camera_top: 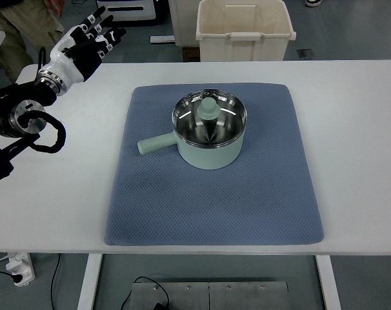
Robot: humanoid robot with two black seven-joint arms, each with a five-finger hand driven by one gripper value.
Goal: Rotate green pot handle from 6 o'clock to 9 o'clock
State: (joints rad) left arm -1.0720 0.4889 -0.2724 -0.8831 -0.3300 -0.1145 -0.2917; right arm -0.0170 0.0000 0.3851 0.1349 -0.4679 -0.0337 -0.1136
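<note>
A white table [60, 194] fills most of the top view, its far edge running across the upper part of the picture and its near edge across the lower part. On it lies a large blue-grey mat [208, 206] with a fine woven texture, roughly square, set a little to the right of the table's middle. Beyond the far edge of the table stands a cream plastic bin [244, 32], open at the top.

The green pot [210, 132] stands upright on the upper half of the mat, well inside its edges. It is pale green outside and shiny steel within, and a glass lid with a pale green knob [210, 108] sits on it. The pot handle [155, 144] sticks out toward the picture's left and slightly toward the near side, close to nine o'clock, resting just above the mat.

The left arm comes in from the picture's left edge, black with a looped cable, and reaches toward the table's far left corner. Its left robot hand [92, 40] is black and white, fingers stretched out and spread, holding nothing, well apart from the pot. Part of a person's leg [18, 26] shows at the upper left, behind the hand.
</note>
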